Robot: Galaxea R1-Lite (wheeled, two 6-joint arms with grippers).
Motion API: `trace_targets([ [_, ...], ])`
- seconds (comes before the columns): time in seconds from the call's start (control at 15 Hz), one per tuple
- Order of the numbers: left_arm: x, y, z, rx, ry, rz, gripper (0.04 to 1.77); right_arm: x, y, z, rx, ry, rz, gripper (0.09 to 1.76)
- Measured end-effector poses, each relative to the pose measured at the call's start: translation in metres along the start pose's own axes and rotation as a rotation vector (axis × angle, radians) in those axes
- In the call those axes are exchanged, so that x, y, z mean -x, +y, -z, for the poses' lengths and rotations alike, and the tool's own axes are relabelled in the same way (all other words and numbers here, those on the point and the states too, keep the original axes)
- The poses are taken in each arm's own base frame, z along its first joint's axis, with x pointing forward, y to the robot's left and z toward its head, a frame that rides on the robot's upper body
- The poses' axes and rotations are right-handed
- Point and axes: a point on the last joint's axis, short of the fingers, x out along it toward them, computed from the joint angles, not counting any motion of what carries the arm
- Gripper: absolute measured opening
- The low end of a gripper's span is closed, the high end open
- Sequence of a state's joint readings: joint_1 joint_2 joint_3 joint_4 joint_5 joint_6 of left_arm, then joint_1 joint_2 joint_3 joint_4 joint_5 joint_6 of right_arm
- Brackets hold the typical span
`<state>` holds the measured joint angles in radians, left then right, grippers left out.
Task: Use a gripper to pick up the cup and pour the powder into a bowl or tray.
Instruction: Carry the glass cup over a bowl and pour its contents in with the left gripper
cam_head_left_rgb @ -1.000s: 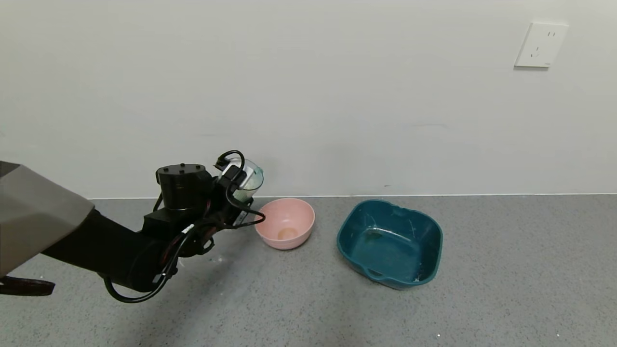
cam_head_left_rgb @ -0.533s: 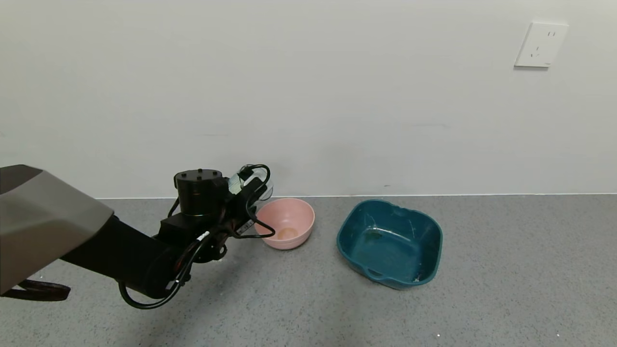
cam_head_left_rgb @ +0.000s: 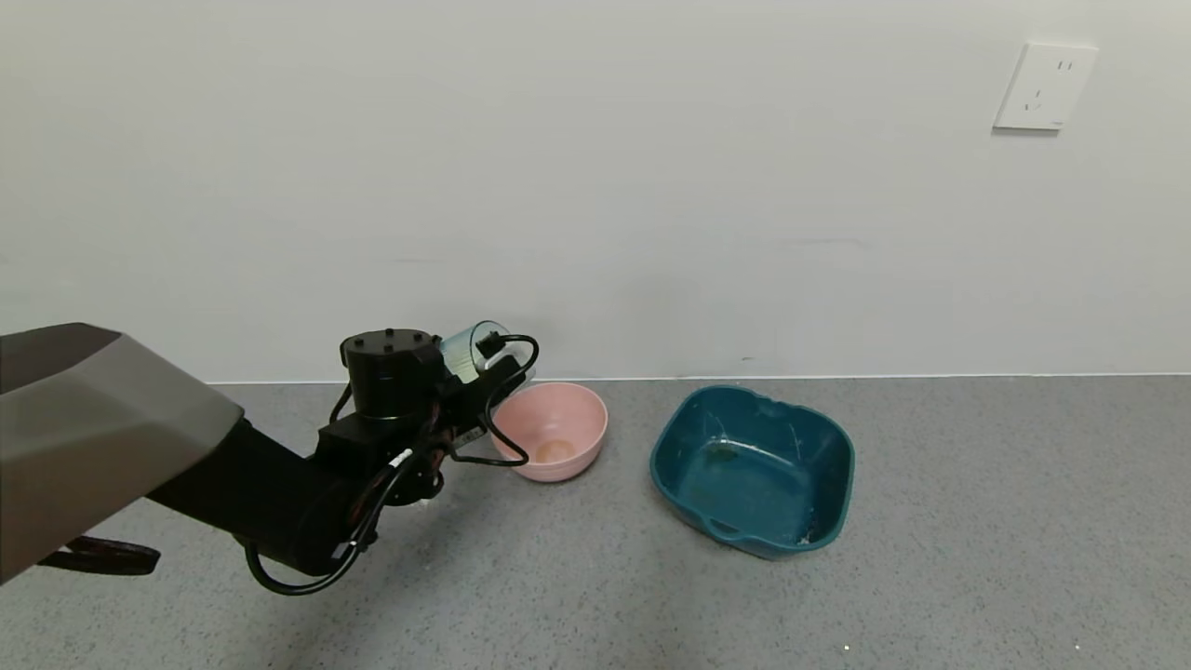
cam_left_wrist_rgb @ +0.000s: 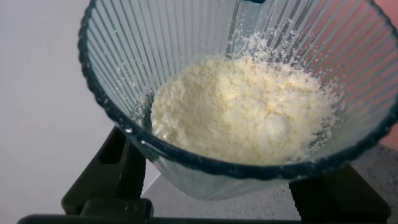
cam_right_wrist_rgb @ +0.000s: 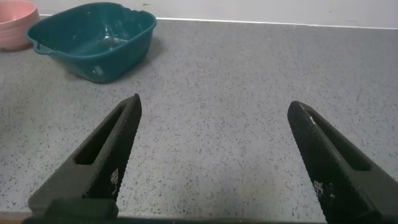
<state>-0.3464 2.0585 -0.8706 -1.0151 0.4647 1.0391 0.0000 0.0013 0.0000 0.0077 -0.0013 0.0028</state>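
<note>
My left gripper (cam_head_left_rgb: 486,370) is shut on the cup (cam_head_left_rgb: 468,347), a ribbed blue-green clear cup, and holds it tilted in the air just left of the pink bowl (cam_head_left_rgb: 551,431). In the left wrist view the cup (cam_left_wrist_rgb: 124,68) fills the frame with off-white powder (cam_left_wrist_rgb: 239,109) heaped inside against its lower wall. A small patch of powder (cam_head_left_rgb: 555,451) lies at the bowl's bottom. My right gripper (cam_right_wrist_rgb: 214,158) is open and empty over bare countertop; it is out of the head view.
A dark teal squarish tray (cam_head_left_rgb: 752,470) with handles sits right of the bowl; it also shows in the right wrist view (cam_right_wrist_rgb: 93,38). A white wall runs behind the grey speckled countertop, with a socket (cam_head_left_rgb: 1043,87) at upper right.
My left gripper has kept the cup in about the same place, close to the pink bowl's left rim, and tipped it more. The bowl and tray have not moved.
</note>
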Motion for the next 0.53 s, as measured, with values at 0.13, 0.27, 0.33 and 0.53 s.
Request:
trace_targets([
  [0.13,-0.0025,-0.0032,0.0014,-0.049,0.003,-0.002,1.29,0.0,0.0,0.0,0.0,0.0,0.0,1.71],
  [0.27,-0.0043,-0.0053,0.0023,-0.101,0.001,-0.009,1.29,0.0,0.0,0.0,0.0,0.0,0.0,1.71],
  [0.33,-0.005,-0.0061,0.0021,-0.135,-0.003,-0.014,1.29,0.0,0.0,0.0,0.0,0.0,0.0,1.71],
  [0.53,-0.007,-0.0076,0.0021,-0.227,-0.009,-0.032,1.29,0.0,0.0,0.0,0.0,0.0,0.0,1.71],
])
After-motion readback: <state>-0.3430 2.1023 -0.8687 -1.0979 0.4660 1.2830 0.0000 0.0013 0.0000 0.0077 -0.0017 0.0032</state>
